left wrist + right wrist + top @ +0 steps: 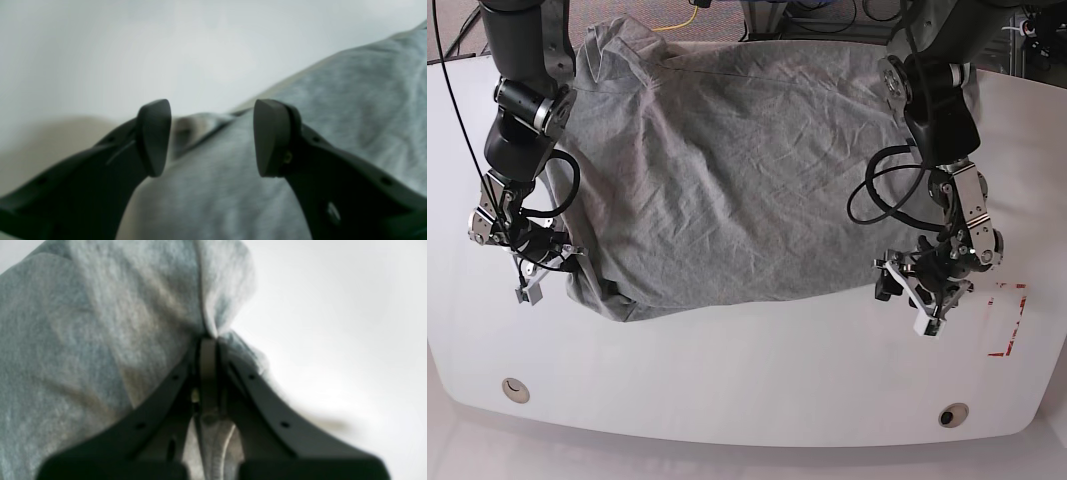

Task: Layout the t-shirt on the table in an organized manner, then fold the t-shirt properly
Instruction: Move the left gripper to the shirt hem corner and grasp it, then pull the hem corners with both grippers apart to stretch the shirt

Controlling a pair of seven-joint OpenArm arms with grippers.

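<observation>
The right gripper [208,340] pinches the t-shirt [727,170] at eight o'clock on the table [747,370]; the left gripper [211,136] gapes empty at four, near a red outline mark [1012,320].

Robotics lab bench. Glossy white table [747,380] with curved edge, two round holes and red tape outline [1010,320]. Two black robot arms mounted at far side; loose cables [677,18] and carpet behind.
</observation>
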